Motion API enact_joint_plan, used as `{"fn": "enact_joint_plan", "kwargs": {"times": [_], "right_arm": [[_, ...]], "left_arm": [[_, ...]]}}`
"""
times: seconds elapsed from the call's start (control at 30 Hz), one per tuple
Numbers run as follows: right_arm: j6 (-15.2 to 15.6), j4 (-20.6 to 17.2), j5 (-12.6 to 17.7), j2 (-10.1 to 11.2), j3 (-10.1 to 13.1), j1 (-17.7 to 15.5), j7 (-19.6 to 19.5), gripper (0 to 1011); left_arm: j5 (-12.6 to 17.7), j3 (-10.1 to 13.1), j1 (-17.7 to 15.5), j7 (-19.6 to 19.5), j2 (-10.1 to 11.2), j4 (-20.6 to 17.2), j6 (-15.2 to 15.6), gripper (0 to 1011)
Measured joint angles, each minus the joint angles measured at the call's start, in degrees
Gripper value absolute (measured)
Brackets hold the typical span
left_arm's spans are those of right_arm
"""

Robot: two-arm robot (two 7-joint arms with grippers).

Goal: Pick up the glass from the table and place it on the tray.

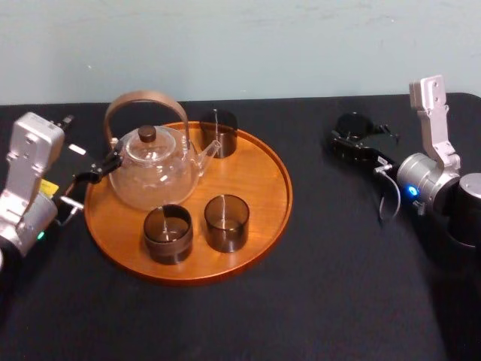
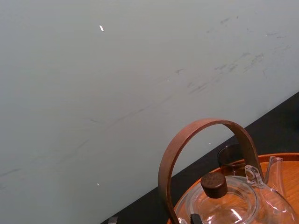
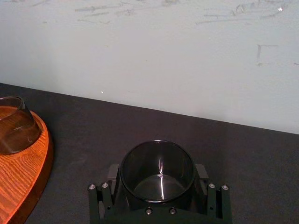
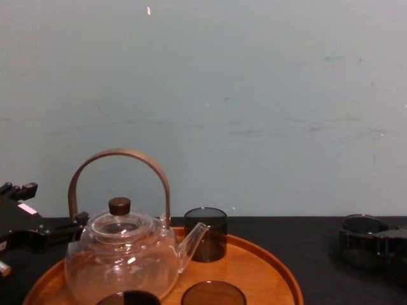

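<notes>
Right gripper (image 1: 349,143): positioned over the right part of the table (image 1: 338,263), well apart from the tray (image 1: 264,174). It is open around a dark glass (image 3: 157,170). In the right wrist view the fingers (image 3: 202,171) sit on opposite sides of the glass, which stands upright with its open mouth up. Whether the glass base rests on the table or is raised off it cannot be told.

Glass location: right of the tray, toward the far side of the table. In the chest view it appears low at the far right.

Left gripper (image 1: 96,171): positioned at the left edge of the tray, just beside the teapot (image 1: 150,177). It is wide open.

Tray contents:
- The teapot is clear glass with a brown arched handle and a dark lid knob. It stands on the left part of the tray with its spout pointing right.
- One dark glass (image 1: 219,133) stands at the far edge, just beside the spout.
- Two dark glasses stand side by side on the near part, one left (image 1: 167,233) and one right (image 1: 226,222).
- The right part of the tray is bare wood.
</notes>
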Motion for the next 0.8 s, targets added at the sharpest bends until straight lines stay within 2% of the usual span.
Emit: {"fn": "enact_joint_plan", "kwargs": {"times": [0.2, 0.4, 0.8], "right_arm": [[0.0, 0.0, 0.0, 0.0, 0.0, 0.0, 0.0, 1004], [0.0, -0.1, 0.0, 0.0, 0.1, -0.1, 0.0, 913], [0.0, -0.2, 0.0, 0.1, 0.1, -0.2, 0.0, 912]], "left_arm": [[0.0, 0.0, 0.0, 0.0, 0.0, 0.0, 0.0, 1009], [0.0, 0.0, 0.0, 0.0, 0.0, 0.0, 0.0, 1009], [0.0, 0.0, 0.0, 0.0, 0.0, 0.0, 0.0, 1009]]}}
